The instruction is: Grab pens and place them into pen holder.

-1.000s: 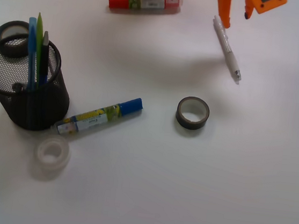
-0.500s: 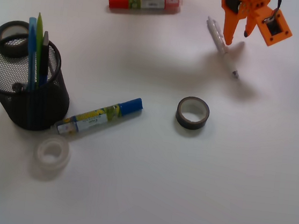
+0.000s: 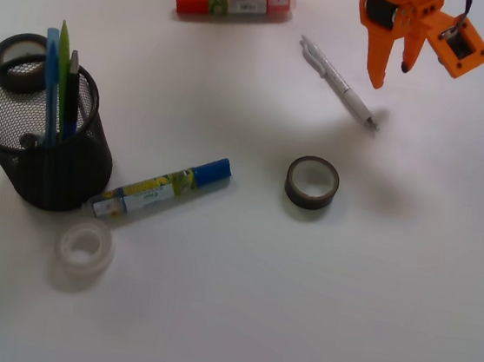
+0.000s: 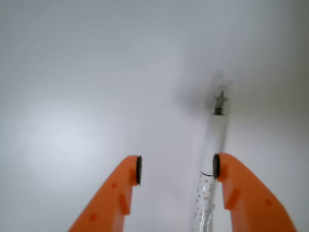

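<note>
We see white pen point(image 3: 339, 80) rotated since second ago, now lying diagonal on table point(image 3: 386, 294), beside gripper point(image 3: 391, 74) pad. Jaws apart, nothing clamped. Pen slid aside, so we judge grasp needs re-centring. Pen holder point(image 3: 41, 136) far left, three pens inside.

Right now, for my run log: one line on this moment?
claw: open | white pen: on table, against one finger, ungrasped | pen holder: three pens in
</note>
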### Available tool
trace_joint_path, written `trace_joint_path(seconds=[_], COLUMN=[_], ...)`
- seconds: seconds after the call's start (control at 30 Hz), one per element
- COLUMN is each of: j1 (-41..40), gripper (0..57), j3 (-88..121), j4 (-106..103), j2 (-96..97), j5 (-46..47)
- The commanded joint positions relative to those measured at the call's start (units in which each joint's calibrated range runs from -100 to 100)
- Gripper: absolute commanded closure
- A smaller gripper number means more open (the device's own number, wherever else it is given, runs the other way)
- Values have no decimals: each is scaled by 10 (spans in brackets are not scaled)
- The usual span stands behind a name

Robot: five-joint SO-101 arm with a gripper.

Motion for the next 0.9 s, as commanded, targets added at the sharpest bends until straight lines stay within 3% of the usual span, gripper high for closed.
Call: trace_joint_path(seconds=[0.0, 0.27, 0.53, 0.7, 0.87], j1=[20, 48, 58, 59, 63], gripper=[398, 398, 408, 575, 570], j3=[-34, -34, 14, 19, 20], j4=[7, -5, -169, -182, -177], j2=[13, 75, 206, 222, 220], j5=[12, 21, 21, 30, 39])
